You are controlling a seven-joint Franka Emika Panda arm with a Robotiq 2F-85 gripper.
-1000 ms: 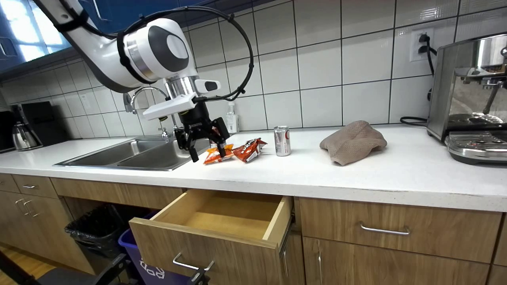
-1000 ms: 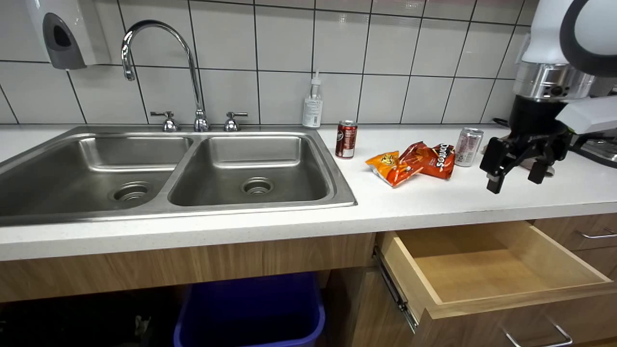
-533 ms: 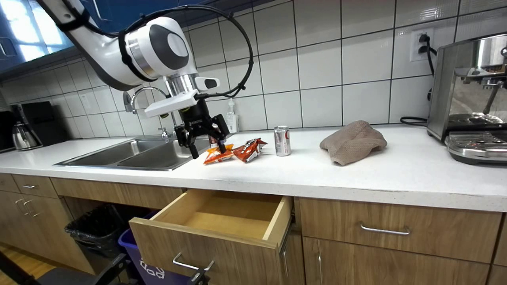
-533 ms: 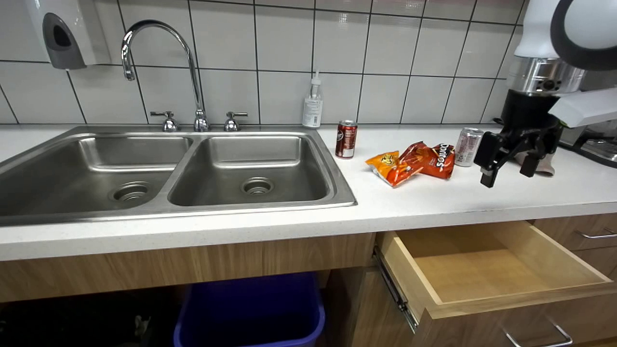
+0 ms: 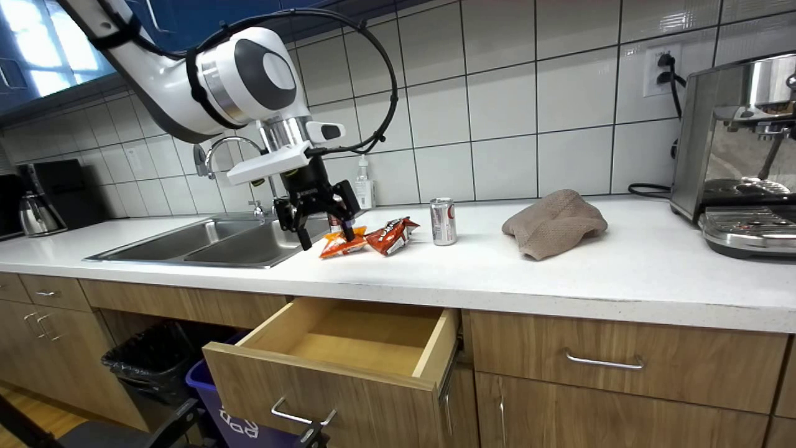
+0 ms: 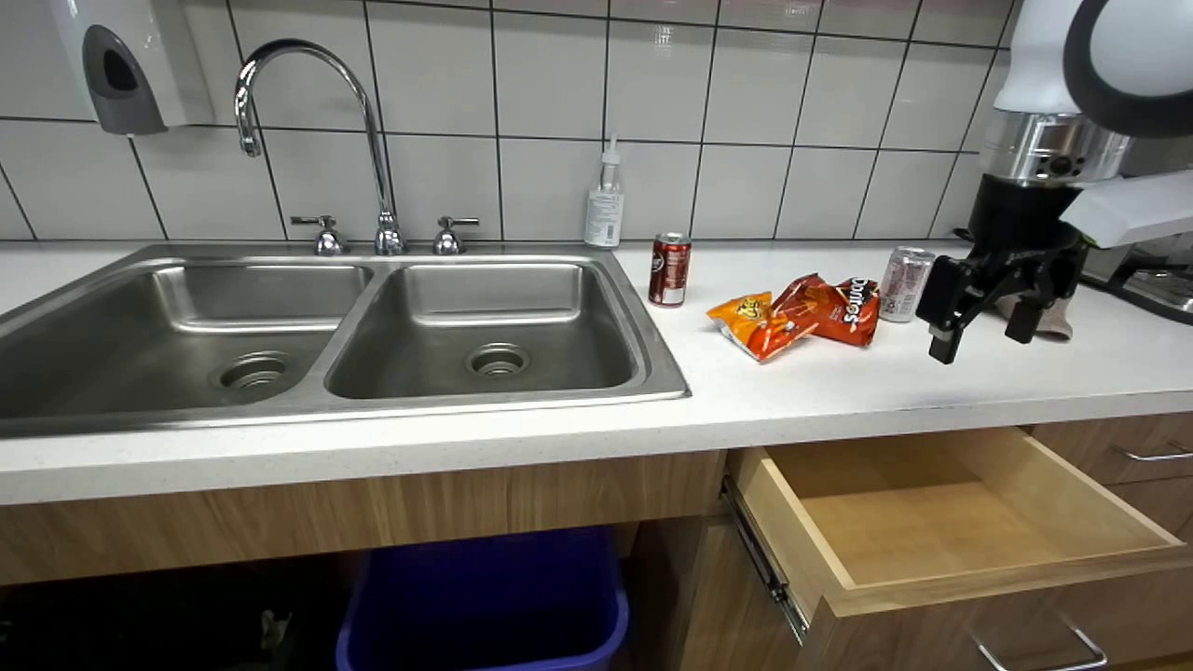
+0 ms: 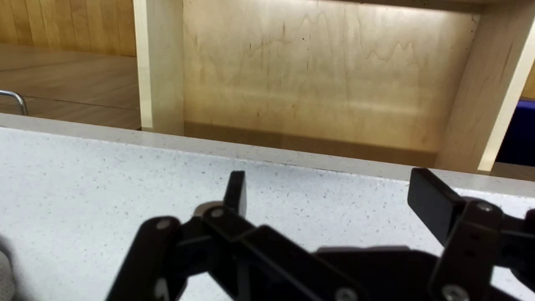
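Cloth [image 6: 1057,322] partly behind end effector [image 6: 982,337]

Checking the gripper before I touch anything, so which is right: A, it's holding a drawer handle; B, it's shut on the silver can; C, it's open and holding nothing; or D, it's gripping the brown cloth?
C: in the wrist view, the gripper has its fingers spread apart, with white counter showing between them.

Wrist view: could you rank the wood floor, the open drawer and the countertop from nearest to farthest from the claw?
1. Countertop: nearest, beneath the claw.
2. Open drawer: next, past the countertop's edge and lower down.
3. Wood floor: farthest and lowest, at the picture's top left.
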